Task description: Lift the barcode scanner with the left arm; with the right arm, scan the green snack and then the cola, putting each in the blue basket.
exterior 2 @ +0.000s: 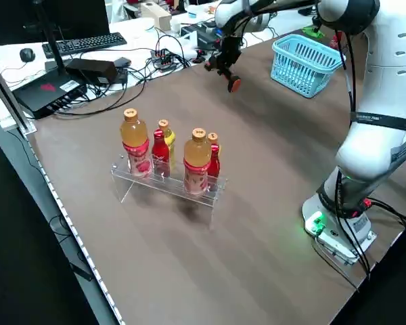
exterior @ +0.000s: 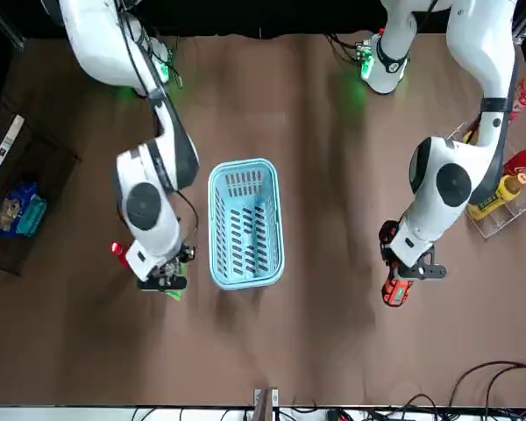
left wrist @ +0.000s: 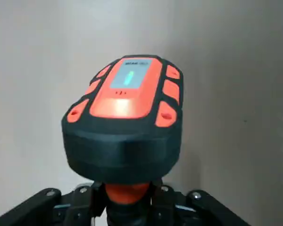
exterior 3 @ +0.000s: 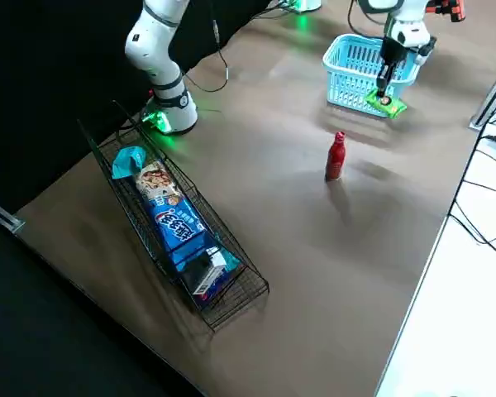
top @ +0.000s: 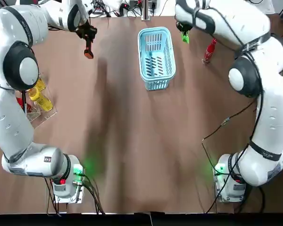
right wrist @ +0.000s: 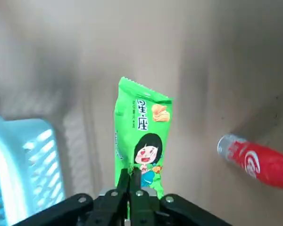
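The barcode scanner (left wrist: pixel 127 108) is gripped by its orange handle in the left tool (left wrist: pixel 127 203), whose fingers are closed on either side of it. The left wrist view shows its orange and black head, with a small lit green bar in the window. The left side view shows the scanner hanging head-down, clear of the desk (top: pixel 141 141), over the far left part.

The green snack (right wrist: pixel 141 136) is pinched at one end by the right tool (right wrist: pixel 134 181), fingers closed on the packet. Only the right wrist view shows the printed face. The top view puts the snack just beside the far right corner of the blue basket (top: pixel 155 31). I cannot tell whether it is off the desk.

The cola (exterior 3: pixel 336 157) stands upright on the desk in the right side view, near the snack on the side away from the basket. The basket sits at the far middle, between the two tools.

On the left, a clear rack (exterior 2: pixel 164 183) holds bottles (exterior 2: pixel 197 154). On the right, a wire tray (exterior 3: pixel 250 285) holds packets.
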Action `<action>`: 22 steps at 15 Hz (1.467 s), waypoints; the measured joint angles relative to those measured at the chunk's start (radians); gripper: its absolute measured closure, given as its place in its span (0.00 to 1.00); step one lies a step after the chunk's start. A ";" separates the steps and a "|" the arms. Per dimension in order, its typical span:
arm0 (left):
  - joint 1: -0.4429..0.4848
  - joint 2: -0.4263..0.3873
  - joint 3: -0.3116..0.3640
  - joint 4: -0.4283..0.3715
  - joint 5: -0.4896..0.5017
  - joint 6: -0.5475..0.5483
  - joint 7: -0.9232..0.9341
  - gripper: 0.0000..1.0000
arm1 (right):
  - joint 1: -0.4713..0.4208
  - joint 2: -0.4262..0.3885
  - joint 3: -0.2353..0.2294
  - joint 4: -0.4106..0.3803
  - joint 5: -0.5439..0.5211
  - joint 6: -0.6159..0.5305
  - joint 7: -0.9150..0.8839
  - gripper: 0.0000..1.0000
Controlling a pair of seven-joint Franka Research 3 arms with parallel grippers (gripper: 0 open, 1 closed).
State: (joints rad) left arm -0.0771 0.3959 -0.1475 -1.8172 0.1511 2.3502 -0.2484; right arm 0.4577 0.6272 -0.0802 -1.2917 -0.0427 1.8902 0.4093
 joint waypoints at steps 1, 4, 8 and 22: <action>0.000 -0.007 -0.013 0.005 0.001 -0.012 0.002 0.63 | -0.009 -0.019 0.000 0.000 0.044 -0.011 0.000 0.97; 0.003 -0.045 -0.051 0.031 0.002 -0.085 0.013 0.63 | -0.060 -0.043 -0.002 0.000 0.263 -0.021 -0.002 0.97; 0.004 -0.095 -0.123 0.095 -0.010 -0.211 0.013 0.63 | -0.139 -0.042 -0.001 -0.005 0.556 -0.035 -0.011 0.97; 0.007 -0.131 -0.196 0.197 -0.266 -0.424 0.012 0.63 | -0.213 -0.040 0.005 -0.024 1.513 -0.078 -0.185 0.97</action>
State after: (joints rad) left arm -0.0702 0.2654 -0.3434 -1.6201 -0.1150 1.9264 -0.2361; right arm 0.2449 0.5874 -0.0757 -1.3159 1.4708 1.8122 0.2244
